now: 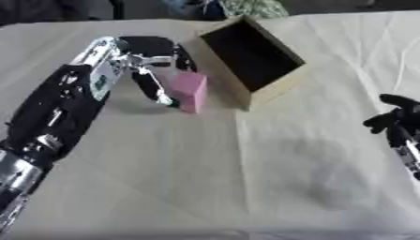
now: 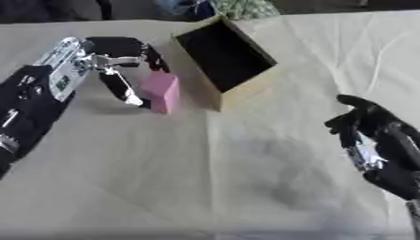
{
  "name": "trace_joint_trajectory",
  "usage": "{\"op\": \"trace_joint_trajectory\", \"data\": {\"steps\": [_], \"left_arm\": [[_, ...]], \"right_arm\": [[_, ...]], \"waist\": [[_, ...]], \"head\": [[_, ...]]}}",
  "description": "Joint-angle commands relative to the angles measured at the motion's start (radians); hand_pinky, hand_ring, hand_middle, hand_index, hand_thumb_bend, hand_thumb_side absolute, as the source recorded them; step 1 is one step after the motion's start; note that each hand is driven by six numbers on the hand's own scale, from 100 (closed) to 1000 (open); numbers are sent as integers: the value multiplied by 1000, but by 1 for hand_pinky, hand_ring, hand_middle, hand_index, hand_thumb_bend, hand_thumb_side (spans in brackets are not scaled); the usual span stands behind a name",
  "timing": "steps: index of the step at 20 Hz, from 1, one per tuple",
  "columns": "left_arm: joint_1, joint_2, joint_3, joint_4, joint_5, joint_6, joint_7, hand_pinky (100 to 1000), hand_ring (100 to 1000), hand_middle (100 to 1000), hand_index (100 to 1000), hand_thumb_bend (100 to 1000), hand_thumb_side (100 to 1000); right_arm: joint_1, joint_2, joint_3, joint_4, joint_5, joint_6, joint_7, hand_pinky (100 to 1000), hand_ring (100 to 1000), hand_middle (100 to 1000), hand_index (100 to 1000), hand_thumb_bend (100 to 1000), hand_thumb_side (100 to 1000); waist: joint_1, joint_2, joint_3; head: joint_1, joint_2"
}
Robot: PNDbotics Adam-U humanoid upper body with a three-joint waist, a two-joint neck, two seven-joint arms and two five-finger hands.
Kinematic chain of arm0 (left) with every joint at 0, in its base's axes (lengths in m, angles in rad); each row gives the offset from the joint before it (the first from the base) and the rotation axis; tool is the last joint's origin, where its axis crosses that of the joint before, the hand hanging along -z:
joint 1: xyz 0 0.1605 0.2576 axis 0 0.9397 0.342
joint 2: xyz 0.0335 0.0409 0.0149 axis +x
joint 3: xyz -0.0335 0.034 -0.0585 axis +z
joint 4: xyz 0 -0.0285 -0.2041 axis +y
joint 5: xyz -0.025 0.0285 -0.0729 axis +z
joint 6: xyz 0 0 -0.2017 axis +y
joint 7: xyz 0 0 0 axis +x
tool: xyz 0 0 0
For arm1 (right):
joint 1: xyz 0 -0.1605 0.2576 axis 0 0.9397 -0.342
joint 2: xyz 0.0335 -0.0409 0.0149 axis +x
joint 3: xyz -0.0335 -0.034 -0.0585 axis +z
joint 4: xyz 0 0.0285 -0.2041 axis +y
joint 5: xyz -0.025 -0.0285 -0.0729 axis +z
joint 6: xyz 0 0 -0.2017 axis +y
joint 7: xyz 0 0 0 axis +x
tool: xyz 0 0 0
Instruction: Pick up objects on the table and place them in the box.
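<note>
Left eye view | left hand (image 1: 156, 61) fingers pinch pink block (image 1: 190, 91) | right hand (image 2: 373, 129) fingers relaxed, empty

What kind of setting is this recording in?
Probably a lab or test tabletop: a table under a creased cream cloth, one open wooden box, a pink block held by the left robot hand.
</note>
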Motion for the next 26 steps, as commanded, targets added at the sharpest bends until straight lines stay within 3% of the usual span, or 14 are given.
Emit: {"op": "trace_joint_trajectory", "data": {"steps": [1,4,14,20,26], "left_arm": [[-14,8,13,-11,19,-2,9,753,566,464,702,405,278],[-14,11,17,-23,53,4,16,736,537,400,643,364,262],[-84,26,56,-118,182,79,67,738,551,424,658,344,216],[-147,-11,75,-74,134,86,122,739,562,435,670,371,207],[-184,-58,106,9,41,76,165,743,574,452,684,378,221]], "right_arm": [[-10,-6,0,-10,-3,-2,5,765,704,523,915,100,565],[-11,-7,0,-10,-3,-2,6,765,704,523,915,100,565],[-14,-14,8,-10,-8,-3,15,765,705,523,915,100,564],[-32,-22,27,-12,-18,-5,33,765,705,523,915,100,564],[-64,-22,48,-17,-33,-6,57,765,705,523,915,100,564]], "waist": [[-2,-14,2],[-1,-14,4],[6,-17,-1],[21,-10,-41],[33,12,-102]], "head": [[1,5],[1,5],[9,5],[29,4],[40,-19]]}}
